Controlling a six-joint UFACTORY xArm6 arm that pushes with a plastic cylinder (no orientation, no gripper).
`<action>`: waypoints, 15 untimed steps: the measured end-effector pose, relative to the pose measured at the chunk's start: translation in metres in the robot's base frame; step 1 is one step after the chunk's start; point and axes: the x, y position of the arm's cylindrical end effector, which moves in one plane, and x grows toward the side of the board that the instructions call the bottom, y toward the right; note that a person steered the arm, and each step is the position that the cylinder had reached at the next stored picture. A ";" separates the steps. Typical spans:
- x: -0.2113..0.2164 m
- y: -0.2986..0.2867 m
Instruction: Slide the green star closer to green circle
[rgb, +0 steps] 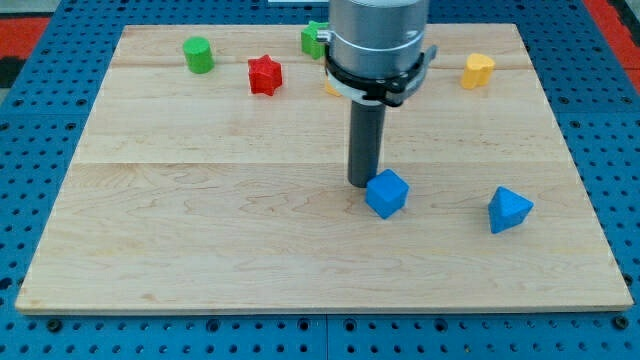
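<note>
In the one camera view, my end effector is a straight dark rod with nothing to open or close and nothing held; my tip rests on the pale wooden tabletop, just to the view's left of the blue cube-shaped block, touching it or nearly so. The green star-shaped block lies at the view's top, half hidden behind my arm's grey housing, so I cannot make out its full outline. The green cylinder-shaped block, the task's green circle, stands at the view's top left, well apart from the star, with the red star-shaped block between them and slightly lower. I judge the push has not begun: my tip is still far from the star. Next it must travel up past the star to its right side, then push leftward along the top edge, keeping above the red star. A yellow block sits at the top right and a blue pyramid-like block at the lower right. Around the board is a blue perforated surface; a red patch shows at the top left corner
</note>
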 end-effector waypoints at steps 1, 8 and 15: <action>0.014 0.002; -0.134 -0.072; -0.257 0.011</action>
